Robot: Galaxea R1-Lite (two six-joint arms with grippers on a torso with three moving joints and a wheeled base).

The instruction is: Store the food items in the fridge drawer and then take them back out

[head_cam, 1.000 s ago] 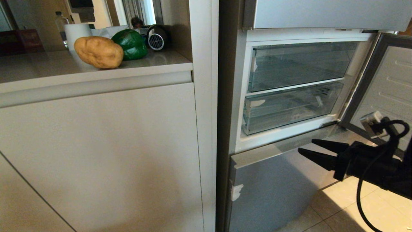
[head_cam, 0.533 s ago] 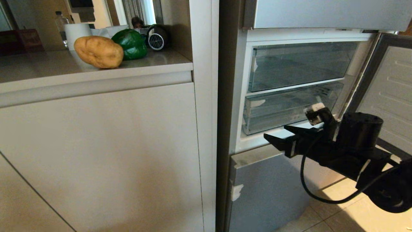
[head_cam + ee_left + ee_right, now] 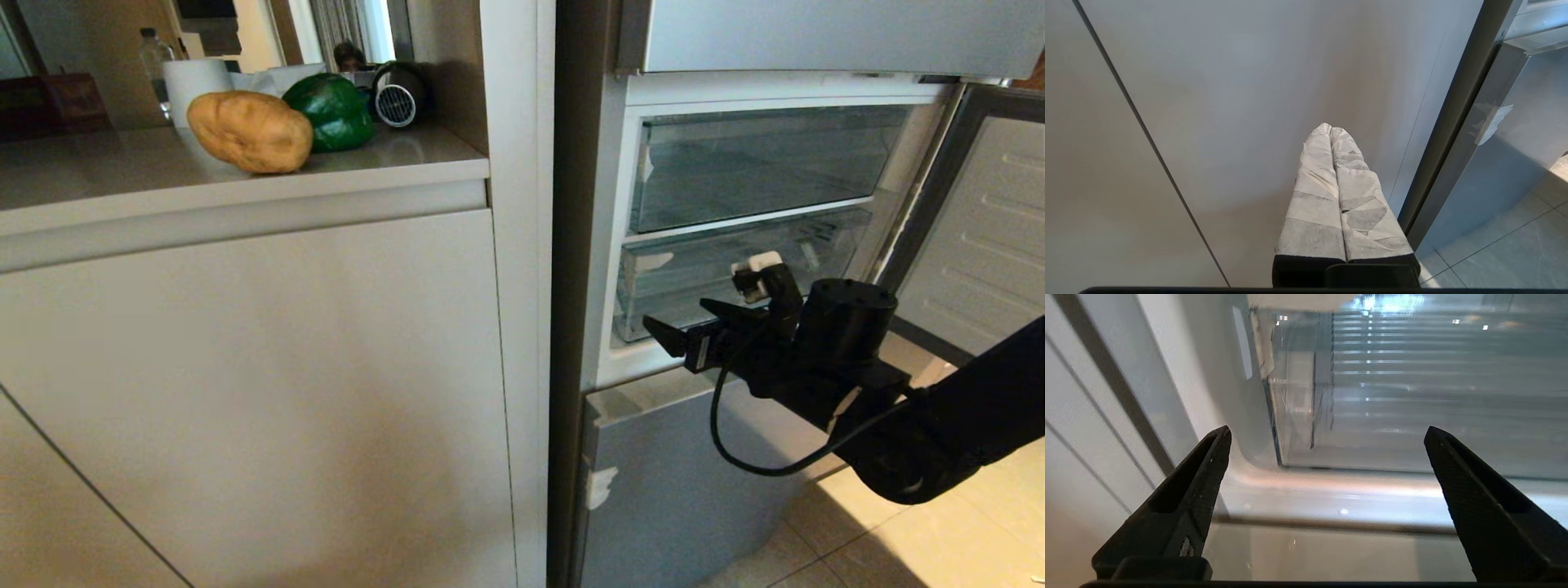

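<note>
Right tool [image 3: 684, 326] spread wide, empty, tips just before lower fridge drawer [image 3: 735, 278]. Potato [image 3: 250, 131] and bell pepper [image 3: 331, 112] well off on bench [image 3: 98, 175]. Left tool [image 3: 1331, 134] pressed shut, parked by cabinet.

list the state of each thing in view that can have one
matte blue-grey fridge middle door: swung open
see-through lower fridge drawer: pushed in, looks empty
see-through upper drawer: pushed in, looks empty
tan-brown oblong potato: lying on the counter
glossy dark green bell pepper: on the counter behind the potato
right end effector: open, empty, at the lower drawer's front
left end effector: shut, empty, facing the cabinet
</note>
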